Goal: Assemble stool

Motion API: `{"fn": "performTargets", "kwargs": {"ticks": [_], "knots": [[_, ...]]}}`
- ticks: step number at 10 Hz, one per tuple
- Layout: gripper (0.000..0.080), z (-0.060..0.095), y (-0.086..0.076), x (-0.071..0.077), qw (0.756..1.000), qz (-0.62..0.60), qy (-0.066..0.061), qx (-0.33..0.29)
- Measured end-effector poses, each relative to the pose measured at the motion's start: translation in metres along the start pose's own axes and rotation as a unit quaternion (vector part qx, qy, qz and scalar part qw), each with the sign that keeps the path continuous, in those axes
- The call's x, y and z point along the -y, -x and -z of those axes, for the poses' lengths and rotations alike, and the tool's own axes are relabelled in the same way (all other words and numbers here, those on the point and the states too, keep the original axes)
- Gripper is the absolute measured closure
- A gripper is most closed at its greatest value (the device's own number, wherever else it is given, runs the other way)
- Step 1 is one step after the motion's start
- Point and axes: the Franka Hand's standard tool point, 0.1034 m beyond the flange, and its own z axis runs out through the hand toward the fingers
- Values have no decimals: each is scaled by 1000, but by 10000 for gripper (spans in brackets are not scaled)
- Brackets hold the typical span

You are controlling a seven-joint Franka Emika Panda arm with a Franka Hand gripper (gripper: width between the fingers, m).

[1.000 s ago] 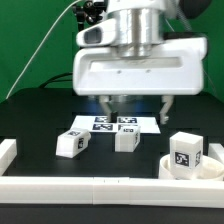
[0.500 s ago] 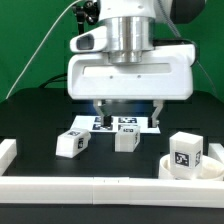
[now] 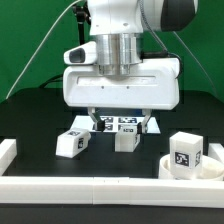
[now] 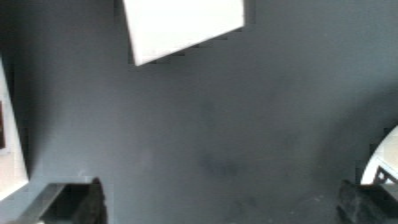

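Observation:
The round white seat [image 3: 200, 170] lies at the exterior view's right, with one tagged block leg [image 3: 186, 152] standing on it. Two more tagged legs lie on the black table, one at the left [image 3: 72, 143] and one in the middle [image 3: 127, 140]. My gripper [image 3: 120, 120] hangs open and empty above the table, just behind the middle leg. In the wrist view the gripper [image 4: 217, 205] has dark fingertips [image 4: 71, 203] wide apart over bare black table. A white shape [image 4: 178, 25] shows beyond them, and I cannot tell which part it is.
The marker board [image 3: 105, 124] lies flat behind the legs, partly hidden by my gripper. A long white rail [image 3: 90, 190] runs along the front edge, and a shorter one [image 3: 8, 150] stands at the left. A green backdrop is behind the table.
The gripper has moved toward the exterior view's left and come lower, still open. The legs and seat have not moved.

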Motion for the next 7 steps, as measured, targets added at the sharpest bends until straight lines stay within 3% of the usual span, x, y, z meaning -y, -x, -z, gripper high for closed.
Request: {"fn": "performTargets", "kwargs": {"ticks": [3,5,7], "knots": [[150,-4,1,-5,994,6,3,106],[150,-12,17,-9,985,3,8,170],[150,-16,19,-6,974,3,10,225]]}}
